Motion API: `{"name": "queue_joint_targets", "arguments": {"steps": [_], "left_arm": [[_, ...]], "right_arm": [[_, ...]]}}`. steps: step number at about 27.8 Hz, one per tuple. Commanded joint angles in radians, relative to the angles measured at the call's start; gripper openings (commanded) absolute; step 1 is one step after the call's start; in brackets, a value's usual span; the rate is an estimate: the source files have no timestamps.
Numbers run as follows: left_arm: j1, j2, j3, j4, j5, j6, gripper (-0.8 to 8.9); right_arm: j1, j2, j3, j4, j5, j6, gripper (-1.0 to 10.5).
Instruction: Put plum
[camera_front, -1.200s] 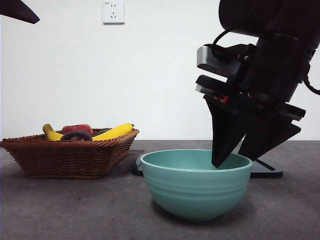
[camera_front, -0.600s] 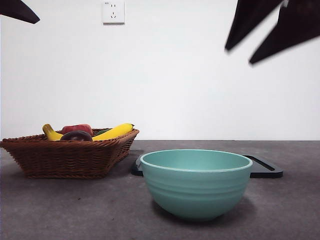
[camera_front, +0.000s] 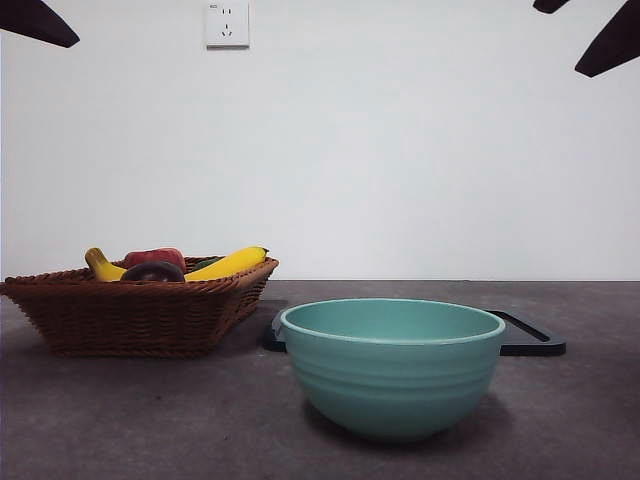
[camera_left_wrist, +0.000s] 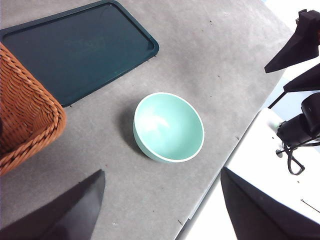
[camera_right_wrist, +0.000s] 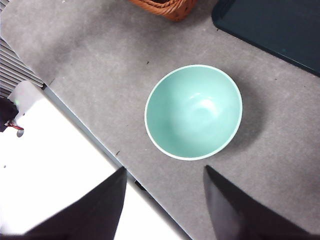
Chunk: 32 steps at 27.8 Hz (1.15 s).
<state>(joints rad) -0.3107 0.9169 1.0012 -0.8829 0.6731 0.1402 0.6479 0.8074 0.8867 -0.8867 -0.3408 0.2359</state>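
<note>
- 2 black two-jawed grippers are in view, both raised high above the table, both with jaws spread and nothing between them.
- Right gripper (camera_right_wrist: 165, 207): hangs well above the round pale-green ceramic bowl (camera_right_wrist: 194, 111), jaws apart, holding nothing; the wrist view looks straight down into the bowl, which is empty. In the front view its jaw tips show only as dark points at the top right corner (camera_front: 600, 35).
- Left gripper (camera_left_wrist: 160, 210): also high and released, jaws wide; it sits above the bare grey table (camera_left_wrist: 210, 65) between the bowl and the brown woven wicker basket (camera_left_wrist: 25, 110).
- 1 dark maroon-purple round plum (camera_front: 153, 271) lies in the basket (camera_front: 140, 315), at its front rim, just beside 1 brighter red fruit (camera_front: 155, 257) and between 2 yellow bananas (camera_front: 228, 264).
- 1 dark flat rectangular tray (camera_left_wrist: 75, 50) lies behind the bowl, nothing on it.
- Step in hand, by judgement: the pick has not begun; the plum is untouched and well apart from both grippers.
- Next move, by judgement: 1 arm, likely the left as the nearer to the basket, must descend over the plum with jaws wide, close on it without nudging the neighbouring fruit, then carry it to the bowl.
</note>
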Motion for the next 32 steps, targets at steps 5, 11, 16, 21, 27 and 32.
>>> {"name": "queue_joint_targets", "arguments": {"steps": [5,11,16,21,27,32], "left_arm": [[-0.004,0.006,0.021,0.008,0.007,0.005,3.71],[-0.004,0.006,0.021,0.008,0.007,0.005,3.71],[-0.004,0.006,0.021,0.008,0.007,0.005,3.12],[-0.004,0.006,0.021,0.008,0.007,0.005,0.08],[-0.004,0.006,0.021,0.008,0.007,0.005,0.08],[-0.004,0.006,0.021,0.009,0.007,0.005,0.08]], "right_arm": [[0.008,0.008,0.014,0.014,-0.003,-0.013,2.4],[0.008,0.008,0.014,0.014,0.001,-0.013,2.4],[0.008,0.008,0.014,0.018,0.001,-0.013,2.4],[0.008,0.008,0.014,0.018,0.001,-0.013,0.0],[0.008,0.008,0.014,0.019,0.001,-0.012,0.1],[0.008,0.008,0.014,0.019,0.001,-0.012,0.1]]}}
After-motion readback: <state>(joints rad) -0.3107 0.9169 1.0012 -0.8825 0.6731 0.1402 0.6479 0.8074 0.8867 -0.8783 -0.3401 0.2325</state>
